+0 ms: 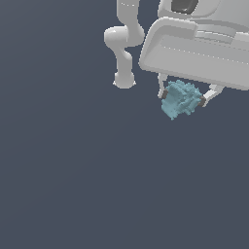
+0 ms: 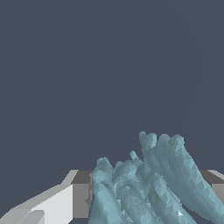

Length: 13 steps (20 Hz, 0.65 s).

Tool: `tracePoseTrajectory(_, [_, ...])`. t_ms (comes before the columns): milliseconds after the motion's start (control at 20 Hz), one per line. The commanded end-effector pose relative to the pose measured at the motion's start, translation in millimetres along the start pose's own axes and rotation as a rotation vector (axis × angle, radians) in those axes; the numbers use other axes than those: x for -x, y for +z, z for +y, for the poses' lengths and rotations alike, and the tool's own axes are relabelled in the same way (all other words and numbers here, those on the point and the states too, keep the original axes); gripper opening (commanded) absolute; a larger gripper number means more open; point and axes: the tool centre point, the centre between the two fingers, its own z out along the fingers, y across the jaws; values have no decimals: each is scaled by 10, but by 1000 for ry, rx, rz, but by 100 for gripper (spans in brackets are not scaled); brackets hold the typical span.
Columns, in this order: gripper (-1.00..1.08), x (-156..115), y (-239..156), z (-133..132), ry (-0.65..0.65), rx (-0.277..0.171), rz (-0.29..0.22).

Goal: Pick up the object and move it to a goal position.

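The two fingers (image 1: pixel 163 93) of the gripper (image 1: pixel 183 97) are closed on the object (image 1: pixel 181 99), one dark pad pressed against each of its sides. In the wrist view the same clamp shows: a grey pad (image 2: pixel 82 199) sits flush against the chunk's flank, and the object (image 2: pixel 148 188) fills the space between the fingers. So the grasp looks made. Whether the chunk is already lifted clear of the floor (image 1: pixel 73 185) cannot be told, as no shadow or contact line shows, and no goal marker is visible in either view; the carry to the goal appears to be what is left.

The object is pale teal-blue, lumpy and rough, built of ridged, jagged faces that rise in finger-like crests; it is narrower than the gripper's span. The pads are dark and flat, the fingers white and smooth. Behind them the hand is a broad, glossy white block, and the arm (image 1: pixel 124 44) curves back in rounded white segments to its base on the plain, matte slate-grey floor.
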Motion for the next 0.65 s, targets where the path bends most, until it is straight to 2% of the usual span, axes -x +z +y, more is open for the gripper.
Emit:
tracePoseTrajectory(0, [-100, -46, -121, -35, 17, 8, 8])
tracePoseTrajectory(600, [-100, -131, -320, -103, 40, 19, 21])
